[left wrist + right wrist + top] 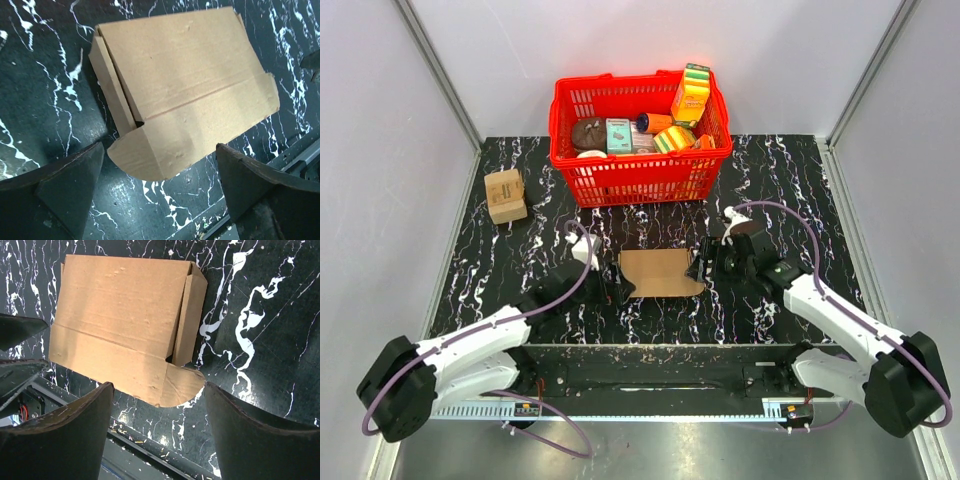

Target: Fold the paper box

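Note:
The paper box [660, 272] stands mostly folded up on the black marble table between my two grippers, plain brown cardboard with crease lines. In the left wrist view the paper box [185, 85] shows a narrow side panel at its left edge and a rounded flap at the near corner. My left gripper [159, 147] is open, its fingers wide on either side of that flap and not touching it. The right wrist view has the paper box [120, 325] with a rounded flap at its near right corner. My right gripper [159, 386] also stands open over that flap. The left gripper [612, 284] and right gripper [705, 262] flank the box's ends.
A red basket [640, 175] full of colourful packages stands behind the box at the back of the table. A small tan cube-shaped box [506, 195] sits at the back left. Grey walls close in three sides. A metal rail [650, 385] runs along the near edge.

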Controlling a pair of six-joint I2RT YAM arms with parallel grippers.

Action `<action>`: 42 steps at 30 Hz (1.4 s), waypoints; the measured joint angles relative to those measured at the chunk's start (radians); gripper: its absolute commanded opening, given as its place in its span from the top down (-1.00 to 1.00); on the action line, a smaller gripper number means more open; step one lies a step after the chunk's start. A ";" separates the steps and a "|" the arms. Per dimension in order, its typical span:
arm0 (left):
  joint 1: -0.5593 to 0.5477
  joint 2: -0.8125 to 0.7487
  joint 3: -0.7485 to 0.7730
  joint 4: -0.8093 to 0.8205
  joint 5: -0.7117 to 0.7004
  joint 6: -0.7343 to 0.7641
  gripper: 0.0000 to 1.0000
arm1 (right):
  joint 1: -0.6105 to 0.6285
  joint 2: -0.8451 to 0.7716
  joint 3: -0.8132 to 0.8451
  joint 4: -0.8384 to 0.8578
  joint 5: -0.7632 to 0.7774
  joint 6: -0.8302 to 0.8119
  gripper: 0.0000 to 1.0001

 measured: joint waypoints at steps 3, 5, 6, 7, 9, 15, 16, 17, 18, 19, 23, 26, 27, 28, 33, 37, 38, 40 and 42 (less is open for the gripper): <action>-0.024 0.038 0.000 0.012 0.002 -0.006 -0.94 | 0.001 0.010 -0.001 -0.002 -0.004 0.010 -0.55; -0.039 0.060 0.000 0.018 0.004 -0.011 -0.91 | 0.004 0.016 -0.002 -0.001 -0.011 0.013 -0.53; -0.047 0.068 0.001 0.019 0.005 -0.014 -0.89 | 0.005 0.019 -0.003 -0.001 -0.014 0.014 -0.53; -0.054 0.073 0.001 0.020 0.005 -0.016 -0.86 | 0.005 0.021 -0.003 -0.001 -0.018 0.014 -0.52; -0.065 0.080 0.001 0.024 0.007 -0.022 -0.85 | 0.005 0.028 -0.003 0.000 -0.029 0.016 -0.50; -0.075 0.085 0.001 0.043 0.010 -0.037 -0.82 | 0.007 0.066 -0.008 0.011 -0.062 0.021 -0.44; -0.075 0.085 0.001 0.045 0.010 -0.040 -0.82 | 0.007 0.073 -0.009 0.013 -0.066 0.022 -0.43; -0.076 0.085 0.001 0.047 0.010 -0.041 -0.82 | 0.007 0.080 -0.011 0.020 -0.071 0.023 -0.43; -0.076 0.085 0.001 0.049 0.010 -0.042 -0.82 | 0.007 0.087 -0.013 0.024 -0.078 0.023 -0.42; -0.076 0.085 0.001 0.050 0.010 -0.044 -0.81 | 0.008 0.095 -0.014 0.027 -0.084 0.025 -0.41; -0.076 0.088 0.001 0.070 0.016 -0.046 -0.79 | 0.008 0.121 -0.018 0.052 -0.104 0.030 -0.40; -0.076 0.103 0.001 0.084 0.017 -0.049 -0.76 | 0.008 0.134 -0.021 0.066 -0.116 0.033 -0.39; -0.076 0.109 0.001 0.088 0.018 -0.049 -0.74 | 0.008 0.137 -0.021 0.067 -0.116 0.033 -0.40; -0.076 0.114 0.001 0.092 0.018 -0.049 -0.73 | 0.009 0.139 -0.021 0.069 -0.118 0.034 -0.40; -0.077 0.126 0.001 0.102 0.040 -0.053 -0.68 | 0.009 0.141 -0.021 0.071 -0.135 0.037 -0.39; -0.077 0.127 0.001 0.108 0.052 -0.053 -0.65 | 0.009 0.141 -0.021 0.076 -0.145 0.041 -0.38; -0.077 0.128 0.001 0.111 0.055 -0.054 -0.63 | 0.009 0.141 -0.022 0.080 -0.150 0.044 -0.38; -0.077 0.128 0.001 0.116 0.059 -0.055 -0.62 | 0.009 0.142 -0.026 0.088 -0.159 0.048 -0.36; -0.077 0.128 0.001 0.116 0.060 -0.056 -0.60 | 0.009 0.142 -0.029 0.092 -0.167 0.052 -0.36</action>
